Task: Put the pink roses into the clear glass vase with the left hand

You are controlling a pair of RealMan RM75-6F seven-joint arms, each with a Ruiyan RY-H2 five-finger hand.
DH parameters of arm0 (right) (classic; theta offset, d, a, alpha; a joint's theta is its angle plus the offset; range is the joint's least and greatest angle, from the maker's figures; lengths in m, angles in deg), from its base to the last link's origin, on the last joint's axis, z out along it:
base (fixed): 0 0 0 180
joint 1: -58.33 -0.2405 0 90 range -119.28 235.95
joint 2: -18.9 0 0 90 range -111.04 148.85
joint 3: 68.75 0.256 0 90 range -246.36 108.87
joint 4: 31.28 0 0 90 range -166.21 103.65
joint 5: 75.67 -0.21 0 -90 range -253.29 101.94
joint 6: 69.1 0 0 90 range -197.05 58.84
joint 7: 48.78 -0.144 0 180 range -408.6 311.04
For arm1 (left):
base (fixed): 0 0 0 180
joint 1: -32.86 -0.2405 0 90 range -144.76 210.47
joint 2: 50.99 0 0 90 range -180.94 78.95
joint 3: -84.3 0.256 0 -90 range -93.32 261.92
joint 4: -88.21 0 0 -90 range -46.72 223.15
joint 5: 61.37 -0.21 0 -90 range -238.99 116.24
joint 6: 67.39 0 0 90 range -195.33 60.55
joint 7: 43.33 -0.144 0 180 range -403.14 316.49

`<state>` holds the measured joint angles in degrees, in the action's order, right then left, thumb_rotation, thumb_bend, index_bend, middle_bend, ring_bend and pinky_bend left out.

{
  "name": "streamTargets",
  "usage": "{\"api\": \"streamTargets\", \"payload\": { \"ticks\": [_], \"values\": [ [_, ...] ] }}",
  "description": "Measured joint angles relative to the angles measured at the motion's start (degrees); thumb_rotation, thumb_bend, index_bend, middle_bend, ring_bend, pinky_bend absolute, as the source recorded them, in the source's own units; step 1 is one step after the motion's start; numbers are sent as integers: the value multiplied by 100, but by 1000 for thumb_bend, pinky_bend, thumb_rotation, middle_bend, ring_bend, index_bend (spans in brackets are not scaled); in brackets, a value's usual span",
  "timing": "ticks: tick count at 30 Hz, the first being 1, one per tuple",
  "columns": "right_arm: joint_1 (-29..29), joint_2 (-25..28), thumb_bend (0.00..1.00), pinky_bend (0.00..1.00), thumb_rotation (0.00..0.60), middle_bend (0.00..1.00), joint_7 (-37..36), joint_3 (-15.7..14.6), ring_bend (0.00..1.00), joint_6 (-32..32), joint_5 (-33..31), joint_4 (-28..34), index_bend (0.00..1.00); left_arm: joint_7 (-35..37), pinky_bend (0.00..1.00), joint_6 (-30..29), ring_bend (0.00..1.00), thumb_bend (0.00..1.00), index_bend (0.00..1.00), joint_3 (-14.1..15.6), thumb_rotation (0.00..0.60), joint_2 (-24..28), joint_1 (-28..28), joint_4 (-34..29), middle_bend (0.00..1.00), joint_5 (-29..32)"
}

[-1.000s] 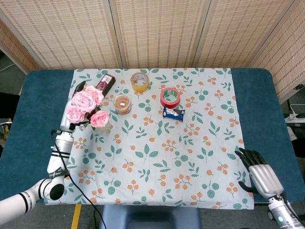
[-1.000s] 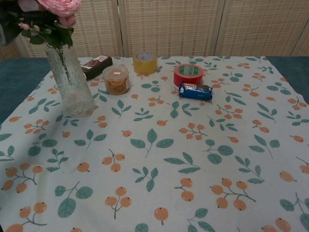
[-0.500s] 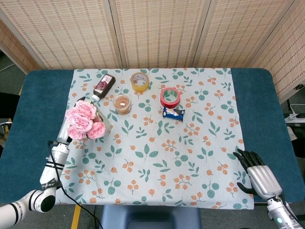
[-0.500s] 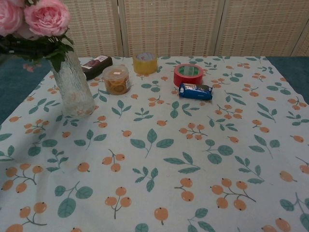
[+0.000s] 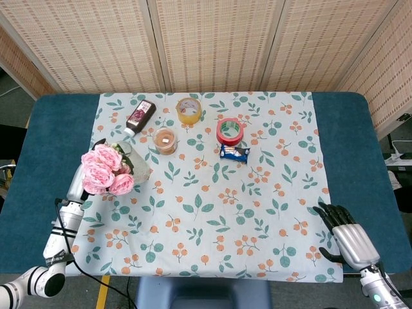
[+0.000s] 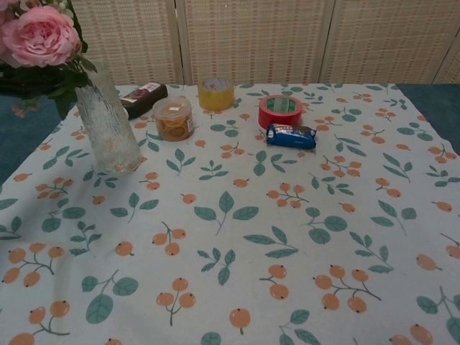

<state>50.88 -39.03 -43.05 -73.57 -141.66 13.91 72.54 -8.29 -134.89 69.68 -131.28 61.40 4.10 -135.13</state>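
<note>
A bunch of pink roses (image 5: 102, 172) hangs over the left edge of the cloth; in the chest view the pink roses (image 6: 37, 36) show at the top left with dark leaves below. My left hand (image 5: 78, 185) holds them from underneath and is mostly hidden by the blooms. The clear glass vase (image 6: 108, 121) stands upright just right of the bunch, and the vase (image 5: 136, 166) is partly covered by it in the head view. I cannot tell whether any stem is inside it. My right hand (image 5: 349, 235) rests open at the front right corner.
Behind the vase lie a dark bottle (image 5: 140, 114), a yellow tape roll (image 5: 188, 109) and a small brown jar (image 5: 165, 140). A red tape roll (image 5: 230, 130) and a blue snack packet (image 5: 234, 152) sit mid-table. Woven screens close off the back.
The left hand has carried the roses toward the left and nearer to me, from over the vase to beside its left rim. The right hand has hardly moved.
</note>
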Motion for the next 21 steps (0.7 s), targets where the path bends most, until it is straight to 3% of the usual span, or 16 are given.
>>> {"api": "streamTargets", "payload": {
  "ticks": [13, 21],
  "values": [
    [25, 1, 182, 0, 600, 0, 13, -26, 0, -46, 61, 20, 0, 348, 108, -477, 0, 354, 0, 54, 600, 339, -393, -425, 0, -327],
    [55, 46, 182, 0, 600, 0, -39, -33, 0, -128, 109, 25, 0, -16, 108, -802, 0, 350, 0, 484, 600, 802, -832, -585, 0, -660]
  ]
}}
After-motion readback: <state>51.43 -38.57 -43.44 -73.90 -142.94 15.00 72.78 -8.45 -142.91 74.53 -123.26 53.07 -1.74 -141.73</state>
